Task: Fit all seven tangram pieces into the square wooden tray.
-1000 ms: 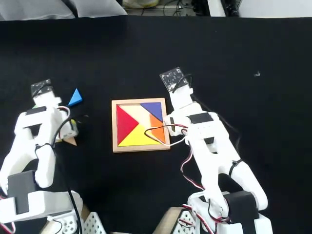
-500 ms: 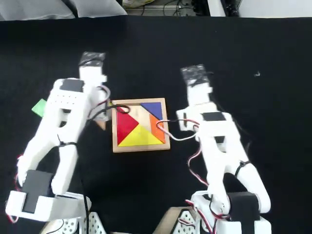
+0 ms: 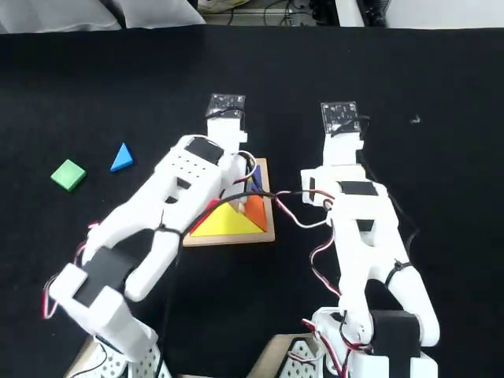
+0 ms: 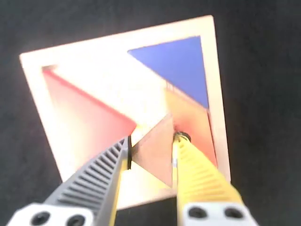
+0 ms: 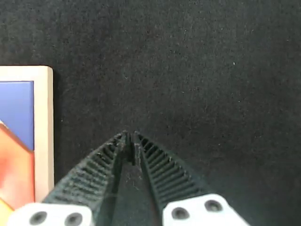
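Tray: the square wooden tray (image 4: pixel 121 36) lies flat near the middle of the black worktop (image 3: pixel 425 87), partly under the left arm (image 3: pixel 177 185) in the high view.
Pieces in the tray: a red triangle (image 4: pixel 84 113) fills one side. A dark blue triangle (image 4: pixel 178 63) sits in the corner on the opposite side, along the rim. An orange piece (image 4: pixel 194 117) lies along that same rim, touching the dark blue triangle. A yellow triangle (image 3: pixel 228 223) lies along the tray's near edge in the high view.
Open floor: bare pale wood shows between the red triangle and the dark blue triangle.
Held piece: a tan triangle (image 4: pixel 154 159) hangs over the tray's middle, between the red triangle and the orange piece. Whether it touches the tray floor cannot be told.
Left claw: the left claw (image 4: pixel 154 147) pinches the tan triangle, one grey finger and one yellow finger pressed on opposite edges.
Right claw: the right claw (image 5: pixel 130 141) has its ribbed black fingers pressed together, with nothing between them. It points down at bare worktop just beside the tray's outer rim, on the side with the dark blue triangle.
Right arm: the right arm (image 3: pixel 358 213) stands next to the tray, apart from it.
Loose pieces: a green square (image 3: pixel 68 174) and a small blue triangle (image 3: pixel 121 158) lie near each other on the worktop, well apart from the tray, beyond the left arm.
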### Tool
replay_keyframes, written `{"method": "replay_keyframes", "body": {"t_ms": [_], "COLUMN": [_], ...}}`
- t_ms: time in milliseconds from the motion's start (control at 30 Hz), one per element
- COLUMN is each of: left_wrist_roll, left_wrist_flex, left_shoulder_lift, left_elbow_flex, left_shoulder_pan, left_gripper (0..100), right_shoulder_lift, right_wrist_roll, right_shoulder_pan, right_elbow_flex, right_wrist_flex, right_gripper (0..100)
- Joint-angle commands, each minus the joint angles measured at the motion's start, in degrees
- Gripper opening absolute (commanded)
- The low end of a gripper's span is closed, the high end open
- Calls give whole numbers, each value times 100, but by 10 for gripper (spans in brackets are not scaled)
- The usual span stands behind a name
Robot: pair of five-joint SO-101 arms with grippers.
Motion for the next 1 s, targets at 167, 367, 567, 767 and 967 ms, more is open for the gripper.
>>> {"method": "replay_keyframes", "body": {"t_ms": [167,367,567,767,967], "left_wrist_roll": [-457,-62,440,264,0], "left_wrist_flex": [-273,-273,88,114,334], "left_shoulder_lift": [519,607,607,571,457], "left_elbow_flex": [-681,-752,-822,-848,-1121], "left_shoulder_pan": [-57,-13,-57,-66,-426], "left_gripper": [84,84,209,252,245], "right_shoulder_lift": [-13,-13,-13,-13,-13], "right_wrist_roll": [26,35,35,35,35], "right_shoulder_pan": [62,62,35,35,62], "right_elbow_flex": [-145,-145,-145,-136,-136], "right_wrist_flex": [-114,-114,-114,-114,-114], "right_gripper": [11,11,11,11,11]}}
